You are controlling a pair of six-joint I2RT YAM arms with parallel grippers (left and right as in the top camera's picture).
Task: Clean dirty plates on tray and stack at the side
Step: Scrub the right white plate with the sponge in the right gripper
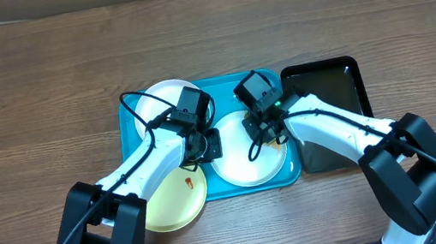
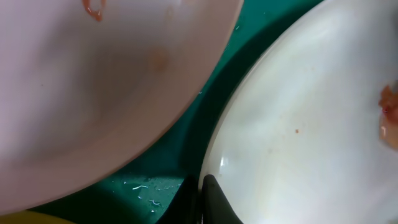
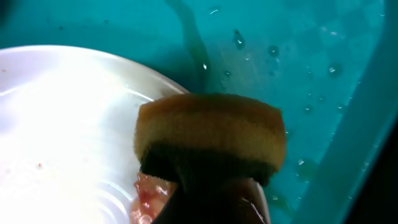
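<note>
1. The yellow plate (image 1: 174, 202) is nearest. It lies over the near-left corner of the tray (image 1: 130, 148), partly off it. The left arm passes right above it, and a drag from that arm could slide it off the rim onto the table.
2. The right plate (image 1: 249, 154) lies flat in the tray's right half. Water drops (image 3: 273, 50) bead the tray floor. A hard scrub could therefore skate the plate toward the tray wall if the hold on it slips.
3. The left gripper (image 1: 206, 143) is at that plate's left rim, near the tray's middle. Its jaws are narrow, and the rim runs in between the fingers (image 2: 214, 200). I judge it to be pinching the rim to steady the plate. The bite looks shallow, so it could pop off.
4. The right gripper (image 1: 259, 121) is clamped on a sponge (image 3: 211, 134), which is over the plate's edge by the smear (image 3: 146, 198). I can't tell whether the sponge is actually touching. If it drifts outward, it would wipe the tray instead of the plate.
5. The far plate (image 1: 165, 102) sits at the tray's far-left corner, over the rim. It is still smeared. The left wrist is close beside it and could knock it.
6. The black tray (image 1: 330, 88) lies just beside the tray's right side, under the right arm.
</note>
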